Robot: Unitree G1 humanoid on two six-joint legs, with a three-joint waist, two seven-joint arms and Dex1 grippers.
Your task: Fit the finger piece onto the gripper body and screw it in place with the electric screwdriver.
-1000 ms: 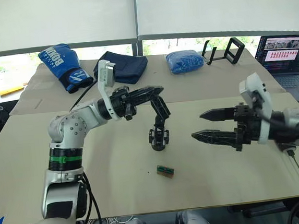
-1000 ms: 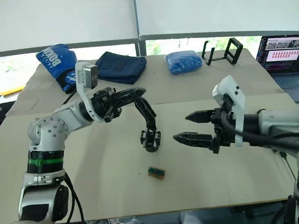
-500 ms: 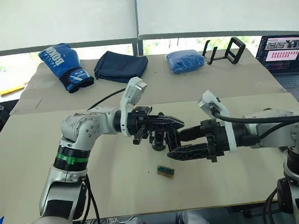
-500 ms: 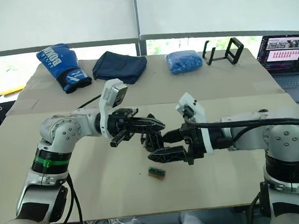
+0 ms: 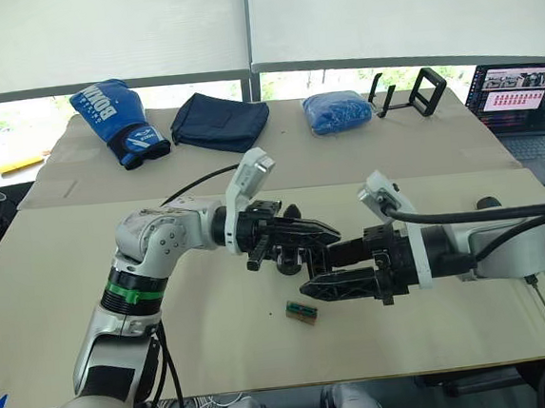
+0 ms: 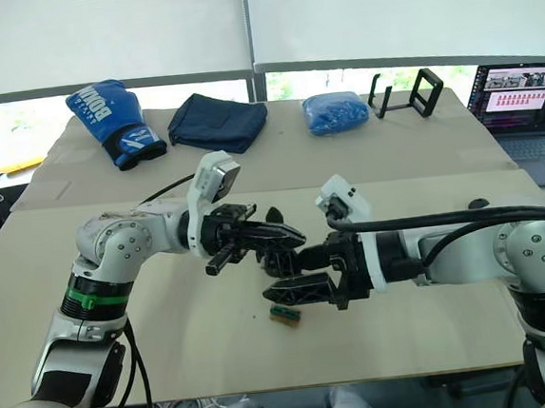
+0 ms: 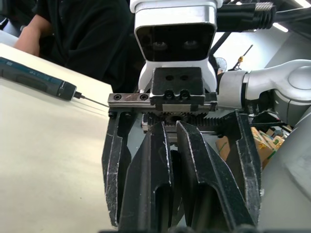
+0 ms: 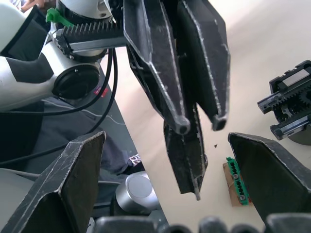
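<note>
My left gripper (image 5: 330, 230) points right over the table's middle, shut on the finger piece (image 8: 188, 155), a black pointed wedge sticking out past its fingertips. Facing it, my right gripper (image 5: 315, 271) is open, its fingers (image 8: 80, 179) spread on either side of the left gripper's tips. The gripper body (image 8: 291, 104) stands on the table just behind the left fingers, seen as a black bracket with toothed rails. Near the table's right edge, beyond the right arm, lies the electric screwdriver (image 7: 34, 77), its thin bit pointing at the arm.
A small green-and-brown block (image 5: 302, 311) lies on the table just under the right gripper. Along the back are a blue boxing glove (image 5: 117, 117), dark cloth (image 5: 219, 121), blue bundle (image 5: 337, 110) and black stands (image 5: 415, 91). A laptop (image 5: 522, 106) sits far right. A person in black (image 7: 82, 43) sits beyond the screwdriver.
The left gripper came down from above the gripper body to beside it. The right gripper swung left across the table until the two grippers met tip to tip.
</note>
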